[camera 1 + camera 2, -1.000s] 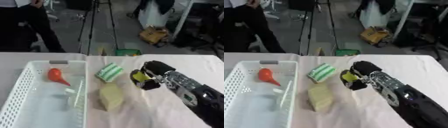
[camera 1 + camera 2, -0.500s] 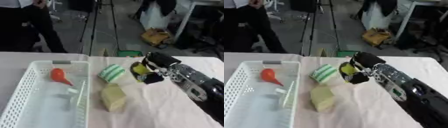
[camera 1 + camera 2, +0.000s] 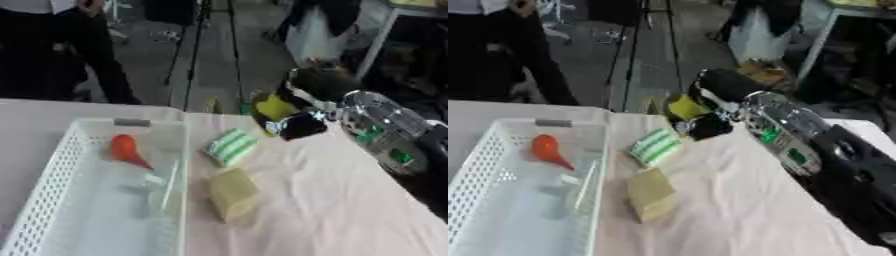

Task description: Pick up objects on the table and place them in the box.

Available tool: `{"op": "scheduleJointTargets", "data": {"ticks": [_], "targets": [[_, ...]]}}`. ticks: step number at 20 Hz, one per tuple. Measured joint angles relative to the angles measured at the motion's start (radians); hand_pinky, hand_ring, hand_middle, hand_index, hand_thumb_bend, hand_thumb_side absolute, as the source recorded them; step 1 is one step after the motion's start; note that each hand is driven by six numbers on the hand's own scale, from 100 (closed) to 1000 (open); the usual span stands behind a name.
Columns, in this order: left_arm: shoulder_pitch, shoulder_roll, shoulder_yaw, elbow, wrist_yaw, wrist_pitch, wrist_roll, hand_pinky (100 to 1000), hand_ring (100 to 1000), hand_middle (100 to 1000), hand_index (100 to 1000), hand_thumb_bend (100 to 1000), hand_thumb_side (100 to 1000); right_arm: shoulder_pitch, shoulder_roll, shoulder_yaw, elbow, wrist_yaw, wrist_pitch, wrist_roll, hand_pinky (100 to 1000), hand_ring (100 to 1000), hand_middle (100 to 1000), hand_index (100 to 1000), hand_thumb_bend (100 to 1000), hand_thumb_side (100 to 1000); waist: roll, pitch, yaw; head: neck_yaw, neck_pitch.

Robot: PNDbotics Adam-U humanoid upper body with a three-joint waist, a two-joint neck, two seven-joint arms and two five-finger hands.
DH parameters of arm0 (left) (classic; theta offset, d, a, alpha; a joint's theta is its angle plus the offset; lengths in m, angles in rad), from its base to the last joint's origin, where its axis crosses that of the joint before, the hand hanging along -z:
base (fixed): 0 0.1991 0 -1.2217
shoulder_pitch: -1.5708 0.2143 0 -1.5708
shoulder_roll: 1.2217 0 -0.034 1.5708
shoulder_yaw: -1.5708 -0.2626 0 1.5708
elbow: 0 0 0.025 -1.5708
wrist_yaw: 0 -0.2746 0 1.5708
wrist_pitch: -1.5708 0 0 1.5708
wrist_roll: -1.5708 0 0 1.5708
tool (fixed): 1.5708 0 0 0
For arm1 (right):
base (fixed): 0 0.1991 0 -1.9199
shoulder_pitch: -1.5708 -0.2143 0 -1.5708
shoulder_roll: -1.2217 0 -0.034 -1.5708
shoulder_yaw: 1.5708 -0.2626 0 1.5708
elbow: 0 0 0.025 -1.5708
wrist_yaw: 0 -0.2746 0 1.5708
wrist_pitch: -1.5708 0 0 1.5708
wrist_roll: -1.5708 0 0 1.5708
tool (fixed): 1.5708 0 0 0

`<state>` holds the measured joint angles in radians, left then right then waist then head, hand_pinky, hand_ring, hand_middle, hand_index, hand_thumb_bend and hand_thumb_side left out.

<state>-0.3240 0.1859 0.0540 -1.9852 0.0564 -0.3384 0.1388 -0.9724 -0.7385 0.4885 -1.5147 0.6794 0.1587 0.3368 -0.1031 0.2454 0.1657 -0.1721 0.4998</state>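
The right hand [image 3: 302,107] has its fingers curled round a yellow object [image 3: 275,107], held above the table at about two o'clock from the white basket [image 3: 61,172]. It should swing toward nine o'clock, passing over the green-striped packet [image 3: 230,146], and release only once fully inside the basket's rim.

Both views look down and forward from the robot's head onto the pale cloth-covered worktop [image 3: 332,200], close enough that it fills the lower half, with the room's floor beyond. They share nearly everything: the white plastic mesh basket [image 3: 52,185] at left and the black right hand [image 3: 710,107] entering from the right. The right eye view sits slightly rightward, so things appear further left.
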Motion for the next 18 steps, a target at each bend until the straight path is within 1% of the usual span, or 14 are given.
{"op": "scheduleJointTargets", "data": {"ticks": [4,9,12,15,18], "targets": [[-0.004,0.001,-0.002,0.0,0.004,0.0,-0.002,953,936,1000,935,108,1000,-0.059,0.008,0.008,0.001,-0.009,0.002,0.023,818,612,201,384,355,615,-0.007,0.0,0.025,-0.013,0.001],[-0.014,0.001,-0.007,0.0,0.006,0.001,-0.003,952,935,1000,934,107,1000,-0.125,0.047,0.014,0.009,-0.023,0.003,0.046,817,605,196,377,368,613,-0.02,0.002,0.061,-0.034,0.001],[-0.024,0.001,-0.008,0.0,0.009,0.001,-0.004,952,935,1000,934,107,1000,-0.149,0.071,0.018,0.021,-0.03,0.002,0.055,817,603,194,376,373,609,-0.024,0.009,0.077,-0.049,0.001],[-0.038,0.001,-0.011,0.0,0.013,0.0,-0.006,952,935,1000,934,106,1000,-0.168,0.093,0.017,0.039,-0.036,0.001,0.062,814,594,187,366,391,603,-0.032,0.018,0.105,-0.065,0.0],[-0.048,0.0,-0.014,0.0,0.015,0.0,-0.007,952,935,1000,934,106,1000,-0.186,0.131,0.014,0.065,-0.037,0.002,0.064,813,590,183,362,399,601,-0.034,0.026,0.13,-0.086,-0.01]]}}
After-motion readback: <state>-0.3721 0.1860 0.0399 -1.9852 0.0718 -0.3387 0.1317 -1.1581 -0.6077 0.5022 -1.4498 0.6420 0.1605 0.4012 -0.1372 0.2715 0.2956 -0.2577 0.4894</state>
